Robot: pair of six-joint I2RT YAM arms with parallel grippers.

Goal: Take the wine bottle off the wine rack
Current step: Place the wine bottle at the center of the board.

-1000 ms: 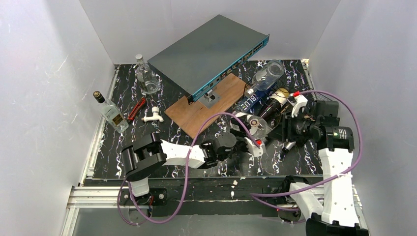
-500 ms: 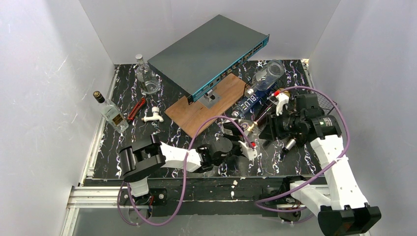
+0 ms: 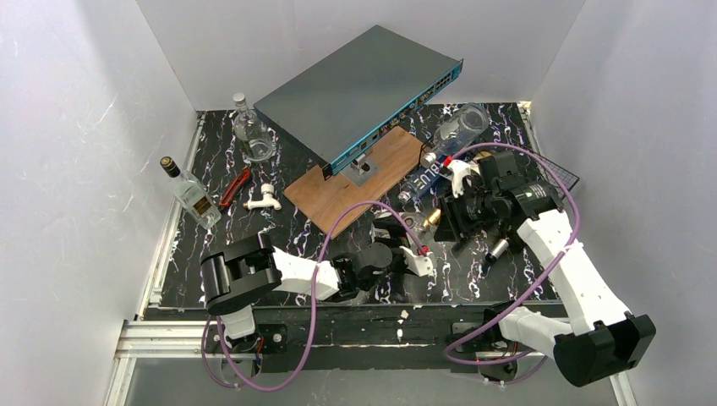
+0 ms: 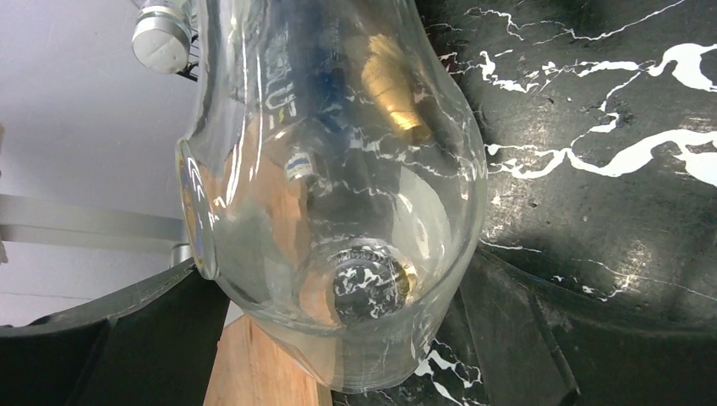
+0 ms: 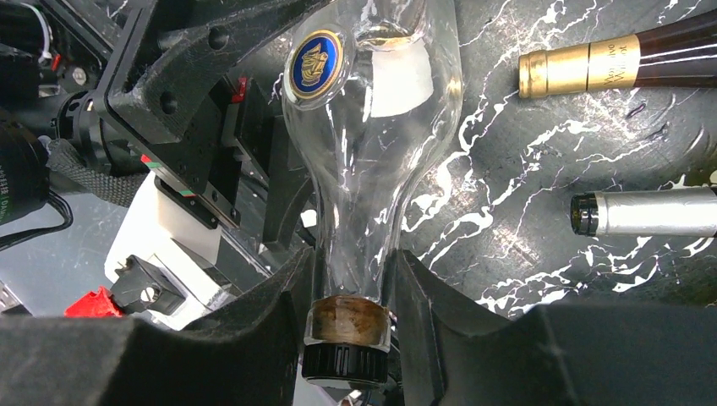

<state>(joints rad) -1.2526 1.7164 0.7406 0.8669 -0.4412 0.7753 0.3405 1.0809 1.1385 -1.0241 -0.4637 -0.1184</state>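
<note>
The right gripper (image 5: 351,288) clamps the neck of the clear wine bottle (image 5: 372,152), seemingly off the wine rack (image 3: 556,173) behind that gripper; the left gripper (image 4: 334,338) stands wide open around the bottle's base. Keep the neck grip firm and set it down slowly

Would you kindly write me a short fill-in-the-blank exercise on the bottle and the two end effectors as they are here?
1. The right end effector is shut on the ____ of the clear bottle.
2. The round emblem on that bottle is gold and ____.
3. The left end effector has its jaws wide ____ around the bottle's base.
4. The grey network switch is propped on a brown ____ board.
Missing words: neck, blue, open, wooden.
</note>
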